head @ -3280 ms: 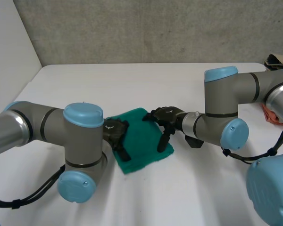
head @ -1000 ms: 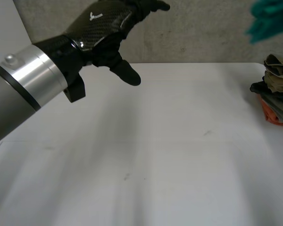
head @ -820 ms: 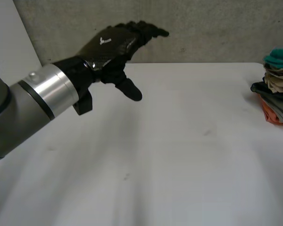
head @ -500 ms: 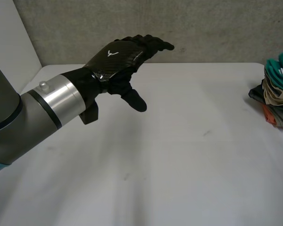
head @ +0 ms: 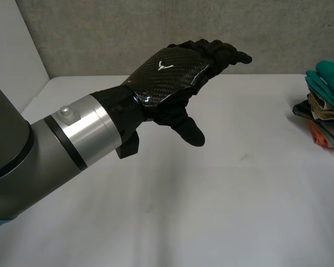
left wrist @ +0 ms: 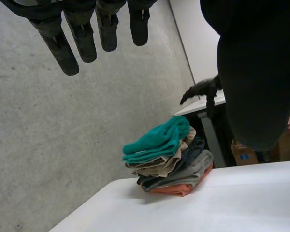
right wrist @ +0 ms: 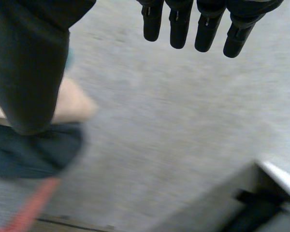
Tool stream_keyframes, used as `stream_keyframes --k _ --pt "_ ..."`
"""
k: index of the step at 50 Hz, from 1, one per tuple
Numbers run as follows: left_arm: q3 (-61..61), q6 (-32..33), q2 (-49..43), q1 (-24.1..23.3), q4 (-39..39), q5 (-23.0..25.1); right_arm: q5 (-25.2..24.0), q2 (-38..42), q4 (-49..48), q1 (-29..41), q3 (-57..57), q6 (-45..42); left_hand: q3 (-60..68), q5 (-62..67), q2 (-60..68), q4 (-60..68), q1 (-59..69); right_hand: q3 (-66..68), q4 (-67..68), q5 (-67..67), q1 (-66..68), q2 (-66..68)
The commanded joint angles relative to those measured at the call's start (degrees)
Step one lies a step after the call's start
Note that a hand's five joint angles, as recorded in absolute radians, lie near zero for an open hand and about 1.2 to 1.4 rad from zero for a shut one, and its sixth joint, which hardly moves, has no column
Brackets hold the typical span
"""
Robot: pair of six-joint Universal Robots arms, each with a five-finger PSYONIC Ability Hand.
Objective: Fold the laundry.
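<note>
We find the green cloth (head: pixel 329 78) folded atop the stack (head: pixel 322 115) at the table's (head: pixel 222 211) right edge, with left hand (head: pixel 172 72) and right hand (right wrist: pixel 31 72) spread and empty; we judge folding done.

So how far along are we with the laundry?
Done: the green cloth lies folded on top of the pile at the right edge of the table. In hand: nothing; the left hand hangs open above the table, and the right hand is open too. Left: these views can't tell whether more laundry waits.
</note>
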Motion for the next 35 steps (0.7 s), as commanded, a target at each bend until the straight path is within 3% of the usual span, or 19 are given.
stream_keyframes --k 1,4,8,12,13,16,17,20,26,35 --pt "1.11 0.02 0.72 -0.71 0.24 -0.23 10.63 -1.61 -2.05 -3.06 -9.81 -5.10 -2.10 -2.54 -1.75 -1.60 -1.01 -2.07 -2.05 -2.45 -3.47 -2.05" --pt "2.69 -0.16 1.34 -0.62 1.03 -0.67 14.68 -1.78 -6.43 -1.66 -13.16 -5.37 -2.10 -2.54 -1.75 -1.60 -1.01 -2.07 -2.05 -2.45 -3.47 -2.05" --pt "6.20 -0.51 2.13 -0.18 1.56 -2.59 14.25 -4.67 -15.39 6.68 -12.73 -4.23 -2.10 -2.54 -1.75 -1.60 -1.01 -2.07 -2.05 -2.45 -3.47 -2.05" --pt "9.02 -0.60 3.62 0.43 1.47 -10.49 12.50 -11.44 -23.04 15.91 -6.95 -2.65 -2.10 -2.54 -1.75 -1.60 -1.01 -2.07 -2.05 -2.45 -3.47 -2.05" --pt "9.54 -0.51 4.49 1.04 1.56 -15.04 11.54 -12.41 -24.28 17.67 -5.28 -2.30 -2.10 -2.54 -1.75 -1.60 -1.01 -2.07 -2.05 -2.45 -3.47 -2.05" --pt "9.90 -0.16 5.55 3.33 1.47 -22.44 6.09 -15.57 -27.97 25.31 1.93 -0.63 -2.10 -2.54 -1.75 -1.60 -1.01 -2.07 -2.05 -2.45 -3.47 -2.05" --pt "9.38 0.37 6.25 5.68 1.13 -26.21 4.77 -16.37 -28.59 27.24 3.60 -0.10 -2.10 -2.54 -1.75 -1.60 -1.01 -2.07 -2.05 -2.45 -3.47 -2.05" --pt "7.45 1.68 7.05 11.74 -0.45 -30.54 0.37 -18.48 -28.42 34.98 10.19 1.83 -2.10 -2.54 -1.75 -1.60 -1.01 -2.07 -2.05 -2.45 -3.47 -2.05" --pt "0.07 8.53 7.84 24.76 -5.64 -30.90 -0.78 -19.10 -24.56 44.91 22.05 3.42 -2.10 -2.54 -1.75 -1.60 -1.01 -2.07 -2.05 -2.45 -3.47 -2.05" --pt "-13.29 24.08 2.06 40.94 -4.86 -30.55 -0.95 -18.48 -23.67 47.92 31.74 3.25 -2.10 -2.54 -1.75 -1.60 -1.01 -2.07 -2.05 -2.45 -3.47 -2.05"
